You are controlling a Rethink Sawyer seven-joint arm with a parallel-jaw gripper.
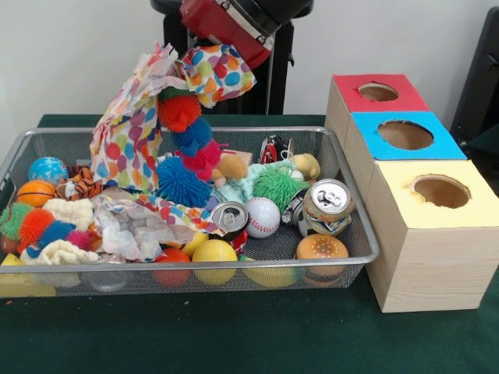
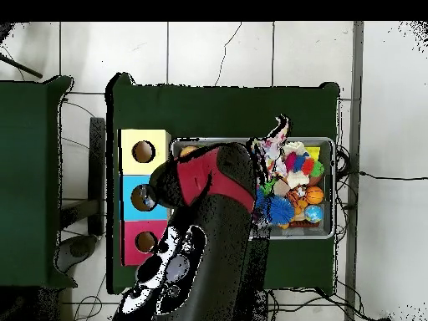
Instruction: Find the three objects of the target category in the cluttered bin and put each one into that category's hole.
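Observation:
A wire bin [image 1: 366, 234] holds a jumble of toys, balls and cans. Above its back left my gripper [image 1: 217, 74] is wrapped in a sheet of polka-dot paper [image 1: 129, 140], which hangs from it down into the bin, so it is shut on the paper. Under the raised paper, orange, blue and pink spiky balls [image 1: 192, 136] stack in a column. In the bin lie several drink cans [image 1: 327, 204], a baseball [image 1: 262, 216], a burger toy [image 1: 321, 249], a green spiky ball [image 1: 277, 187] and a small basketball [image 1: 35, 192]. In the overhead view my arm [image 2: 209, 192] covers about half of the bin [image 2: 326, 142].
Three wooden boxes with round holes stand in a row right of the bin: red top [image 1: 398, 100] farthest, blue top [image 1: 437, 144] in the middle, yellow top [image 1: 475, 206] nearest. Crumpled white paper [image 1: 132, 230] lies at the bin's front left. Green cloth covers the table [image 1: 234, 335].

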